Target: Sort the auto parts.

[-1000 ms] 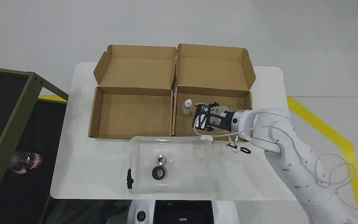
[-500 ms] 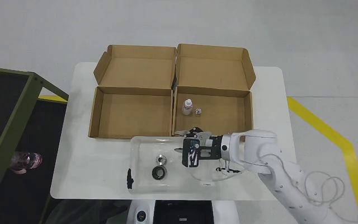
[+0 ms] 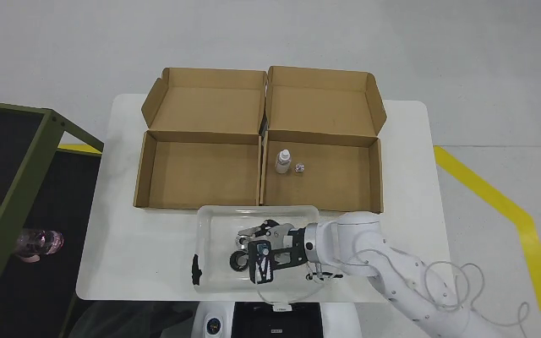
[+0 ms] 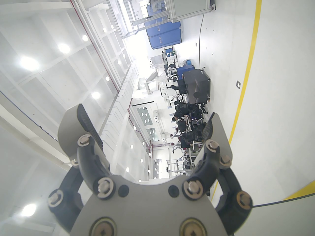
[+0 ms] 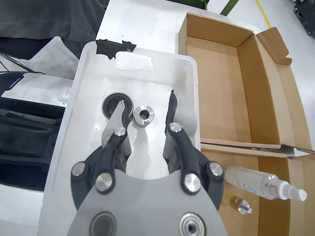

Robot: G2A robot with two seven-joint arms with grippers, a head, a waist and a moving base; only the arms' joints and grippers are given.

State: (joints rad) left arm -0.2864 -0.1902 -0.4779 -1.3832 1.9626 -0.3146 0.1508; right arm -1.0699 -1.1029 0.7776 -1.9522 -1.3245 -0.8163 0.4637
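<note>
Inside the bin [image 5: 172, 62], the wrist view shows the right hand [image 5: 147, 96] spread astride the steel bushing [image 5: 144, 116].

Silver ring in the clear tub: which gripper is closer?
Right. The right gripper is open right at the silver ring; the left gripper, also open, faces off into the hall.

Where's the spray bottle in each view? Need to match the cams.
Top view: the spray bottle is in the right-hand cardboard box, by the wall next to the other box.
Right wrist view: the bottle stands upright on that box's floor.
Left wrist view: aimed past the left claw into the hall, away from the table.
Shared landmark: the small silver part beside the bottle.
</note>
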